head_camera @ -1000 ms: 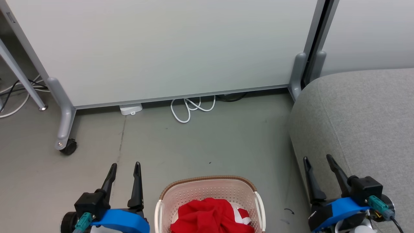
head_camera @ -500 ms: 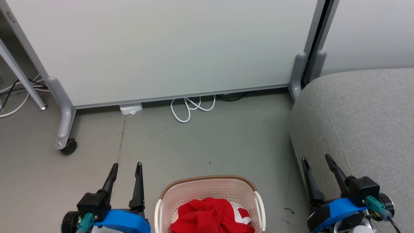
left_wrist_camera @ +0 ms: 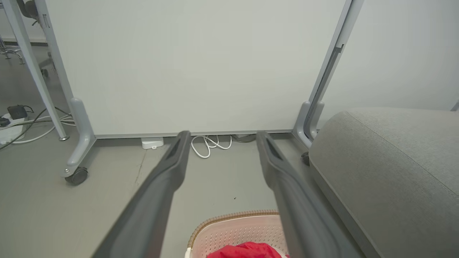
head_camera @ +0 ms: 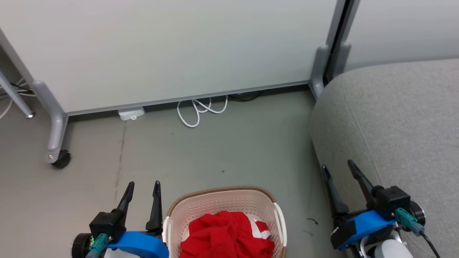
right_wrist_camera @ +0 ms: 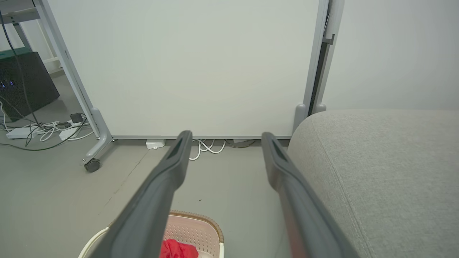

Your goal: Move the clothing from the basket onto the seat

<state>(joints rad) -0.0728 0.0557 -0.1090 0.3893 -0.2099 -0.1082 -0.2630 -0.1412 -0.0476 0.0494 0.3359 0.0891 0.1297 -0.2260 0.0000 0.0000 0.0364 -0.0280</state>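
Note:
The cream basket [head_camera: 218,200] with a brown rim stands on the floor at the bottom centre of the head view. Bright red clothing [head_camera: 224,236] with white trim is bunched inside it. The grey seat [head_camera: 394,118] fills the right side, higher than the basket. My left gripper [head_camera: 144,184] stands open just left of the basket, holding nothing. My right gripper [head_camera: 337,165] stands open in front of the seat's edge, right of the basket. The left wrist view shows the basket [left_wrist_camera: 236,224], the clothing [left_wrist_camera: 247,251] and the seat [left_wrist_camera: 387,165]. The right wrist view shows the basket [right_wrist_camera: 195,224], the clothing [right_wrist_camera: 177,249] and the seat [right_wrist_camera: 376,161].
A pale partition panel [head_camera: 172,46] on grey wheeled legs [head_camera: 53,132] stands behind the basket. A white cable loop [head_camera: 199,111] and a small white box [head_camera: 131,113] lie at its foot. More cables and a power strip [right_wrist_camera: 21,132] lie on the floor at far left.
The head camera has shifted, so the whole scene sits higher and further left in the picture. Both grippers stay open and keep their places beside the basket.

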